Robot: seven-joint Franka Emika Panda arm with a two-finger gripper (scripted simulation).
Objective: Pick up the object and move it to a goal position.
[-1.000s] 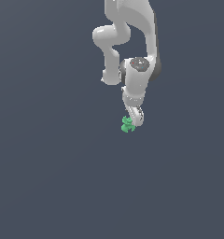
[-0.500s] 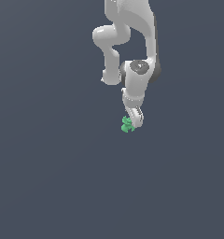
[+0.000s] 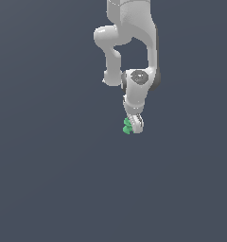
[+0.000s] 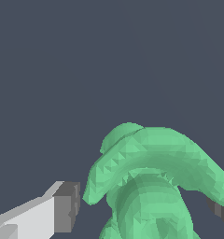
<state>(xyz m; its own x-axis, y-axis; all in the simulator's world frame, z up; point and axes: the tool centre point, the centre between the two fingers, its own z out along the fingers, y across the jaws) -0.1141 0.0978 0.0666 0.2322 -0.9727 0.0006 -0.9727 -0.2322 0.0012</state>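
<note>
All I have behind everything is a flat, dark grey-blue backdrop, with no edge, seam or shadow that would tell me where a counter lies.

In the exterior view the white arm (image 3: 134, 42) comes down from the top of the picture, bends through a rounded elbow and ends in a wrist pointing downward. The jaws (image 3: 134, 126) sit at its lowest point, and the green object (image 3: 127, 126) shows at their tip, on the exterior view's left side of them, touching the white housing. I cannot tell from here whether it rests on anything beneath it.

From the wrist view the object (image 4: 153, 179) fills much of the picture: a lumpy, faceted green form with a broad hood-like upper part curving over a narrower ridged body. One finger (image 4: 62, 207), white with a grey pad, stands just beside it with a sliver of backdrop between pad and green. The other finger (image 4: 222, 207) shows only as a grey bit at the picture's edge, partly hidden by the object.

So the jaws bracket the object, but I cannot tell whether they are gripping it.
</note>
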